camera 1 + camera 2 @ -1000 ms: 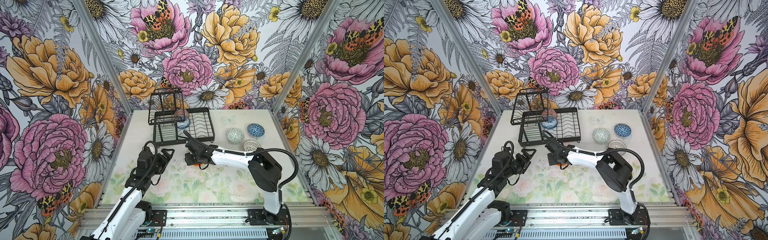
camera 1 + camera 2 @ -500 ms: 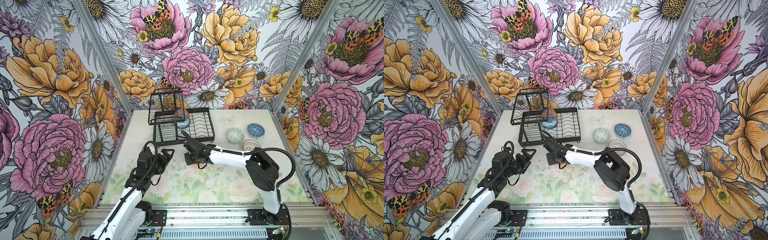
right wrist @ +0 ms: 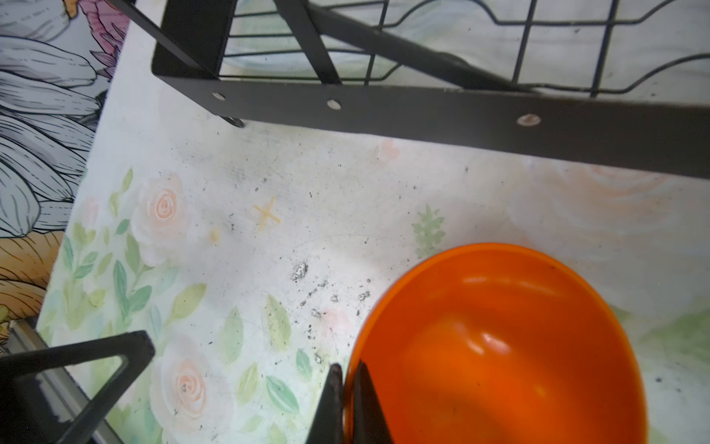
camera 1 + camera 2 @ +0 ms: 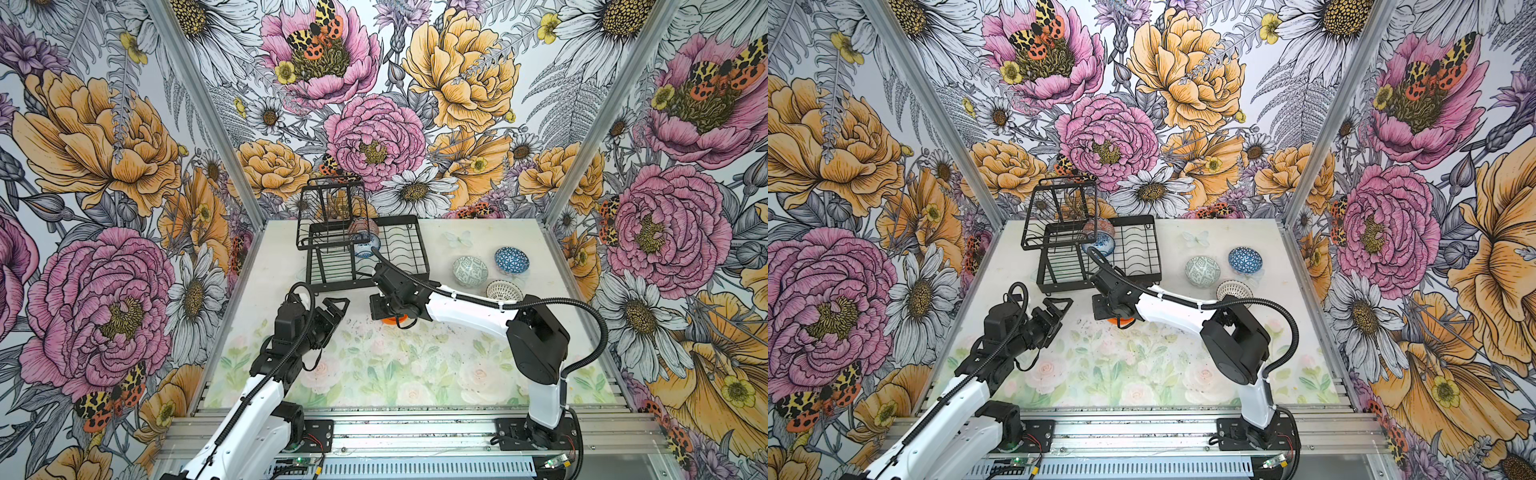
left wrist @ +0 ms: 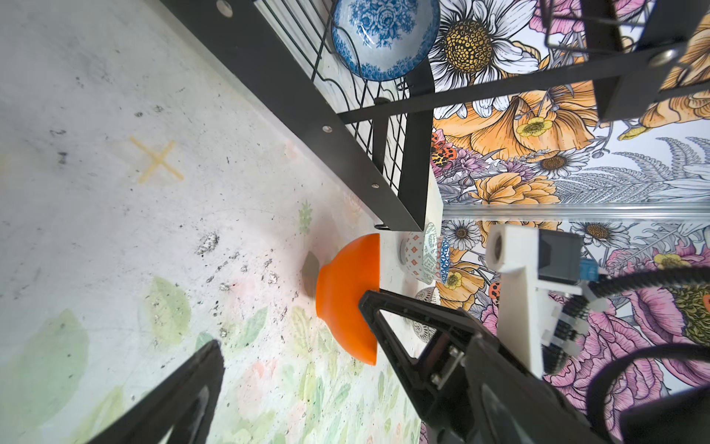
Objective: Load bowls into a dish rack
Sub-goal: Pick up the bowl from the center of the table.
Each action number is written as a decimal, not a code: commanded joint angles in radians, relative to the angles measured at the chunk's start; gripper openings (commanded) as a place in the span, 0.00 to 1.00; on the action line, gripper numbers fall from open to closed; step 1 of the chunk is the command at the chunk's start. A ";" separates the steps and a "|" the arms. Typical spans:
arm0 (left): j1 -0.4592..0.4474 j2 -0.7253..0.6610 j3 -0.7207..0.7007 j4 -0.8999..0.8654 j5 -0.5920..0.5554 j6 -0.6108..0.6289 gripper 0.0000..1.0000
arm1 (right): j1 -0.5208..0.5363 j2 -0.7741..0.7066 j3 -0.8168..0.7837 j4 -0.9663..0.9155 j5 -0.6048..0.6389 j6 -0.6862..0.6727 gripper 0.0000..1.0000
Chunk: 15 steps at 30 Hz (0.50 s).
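**Clerk:** What is entered as the largest item?

**Keeper:** Item 1, a pale table top printed with faint roses and leaves (image 4: pixel 457 374). Item 2, a black wire dish rack (image 4: pixel 336 281), is set at the far side of the table, with its raised basket tier at the left end.

**Clerk:** How are the arms recorded?

**Keeper:** Item 3, the right gripper (image 3: pixel 347 369), is listed as clamped on the rim of a plain glossy orange bowl (image 3: pixel 499 346), with one finger inside the rim and one outside. Item 4, the left gripper (image 5: pixel 290 323), is listed with jaws spread wide and nothing between them. It is held above the table, near that bowl but apart from it.

**Clerk:** Where are the bowls found?

**Keeper:** The orange bowl is seen upright, just in front of the rack's front rail. Whether its foot is clear of the table cannot be told. A blue-white floral bowl (image 5: pixel 384 38) is lodged on edge in the rack's slot wires. An orange-white patterned bowl (image 4: pixel 1098 227) is noted just behind it. Three bowls are grouped on the table to the right of the rack: a pale green-grey patterned bowl (image 4: pixel 469 270), a dark blue geometric bowl (image 4: pixel 512 259), and a black-white lattice bowl (image 4: pixel 503 289), which is partly hidden by the right arm.
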 commanded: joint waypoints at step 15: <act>-0.397 -0.005 -0.013 0.240 -0.351 -0.024 0.99 | -0.111 -0.397 -0.192 0.236 0.145 0.340 0.00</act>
